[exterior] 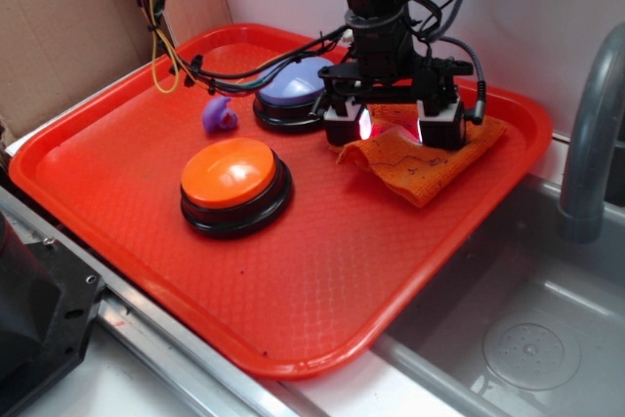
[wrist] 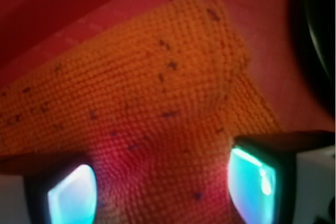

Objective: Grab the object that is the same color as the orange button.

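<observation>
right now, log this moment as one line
stage: grasp | hand: open, straddling orange cloth, fingers down on it | cloth: raised between fingers, on red tray | orange button: untouched

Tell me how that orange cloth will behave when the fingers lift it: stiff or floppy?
Probably floppy: the orange cloth is a loose weave, already rumpled and folded on the red tray. It looks thin, so likely light. The textured knit should give the fingers grip, though the free corners would likely droop and drag.

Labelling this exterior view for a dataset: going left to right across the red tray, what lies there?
Glossy orange dome button → small purple figure → purple-topped button → orange woven cloth.
</observation>
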`<act>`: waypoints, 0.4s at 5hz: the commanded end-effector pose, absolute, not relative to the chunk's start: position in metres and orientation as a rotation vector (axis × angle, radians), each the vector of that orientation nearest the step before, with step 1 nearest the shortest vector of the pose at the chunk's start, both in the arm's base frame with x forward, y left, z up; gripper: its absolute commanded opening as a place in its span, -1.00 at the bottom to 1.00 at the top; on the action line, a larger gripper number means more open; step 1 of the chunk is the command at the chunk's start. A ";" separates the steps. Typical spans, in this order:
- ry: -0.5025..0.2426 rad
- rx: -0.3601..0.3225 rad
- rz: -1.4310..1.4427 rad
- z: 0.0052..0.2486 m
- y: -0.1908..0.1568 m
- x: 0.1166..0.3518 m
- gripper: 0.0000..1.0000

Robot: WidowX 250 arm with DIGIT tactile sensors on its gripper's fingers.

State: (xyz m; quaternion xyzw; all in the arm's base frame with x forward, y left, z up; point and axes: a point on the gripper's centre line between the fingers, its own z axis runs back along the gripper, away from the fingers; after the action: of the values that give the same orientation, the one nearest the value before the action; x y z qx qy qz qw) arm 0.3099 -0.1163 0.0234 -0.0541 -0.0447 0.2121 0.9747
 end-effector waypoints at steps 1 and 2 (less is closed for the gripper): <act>-0.137 -0.090 0.386 0.031 -0.126 0.300 -1.00; -0.128 -0.105 0.389 0.037 -0.107 0.314 -1.00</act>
State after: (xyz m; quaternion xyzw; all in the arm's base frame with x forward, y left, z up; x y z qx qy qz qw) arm 0.3037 -0.1124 0.0266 -0.0400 -0.0398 0.1920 0.9798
